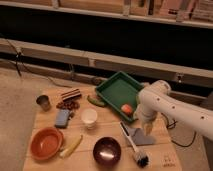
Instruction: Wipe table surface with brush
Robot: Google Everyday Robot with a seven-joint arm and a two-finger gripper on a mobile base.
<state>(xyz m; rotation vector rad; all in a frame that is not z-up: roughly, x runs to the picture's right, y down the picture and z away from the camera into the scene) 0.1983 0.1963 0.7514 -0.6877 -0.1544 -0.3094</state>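
As we looked down on the table surface (107, 128), the brush (130, 142) lay flat near its front right corner, white handle pointing twd the green tray (116, 92), dark head by the front edge, just right of a dark bowl (106, 150). The gripper (146, 131) hung over a grey cloth (139, 138) beside the handle; open or closed, we couldn't tell. A banana (71, 146) lay btwn that bowl & an orange bowl (46, 142).

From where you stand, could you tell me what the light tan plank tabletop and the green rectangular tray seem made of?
The light tan plank tabletop: probably matte wood, plank lines show. The green rectangular tray: likely plastic, smooth, evenly coloured, raised rim. The gripper hangs above the grey flat cloth.
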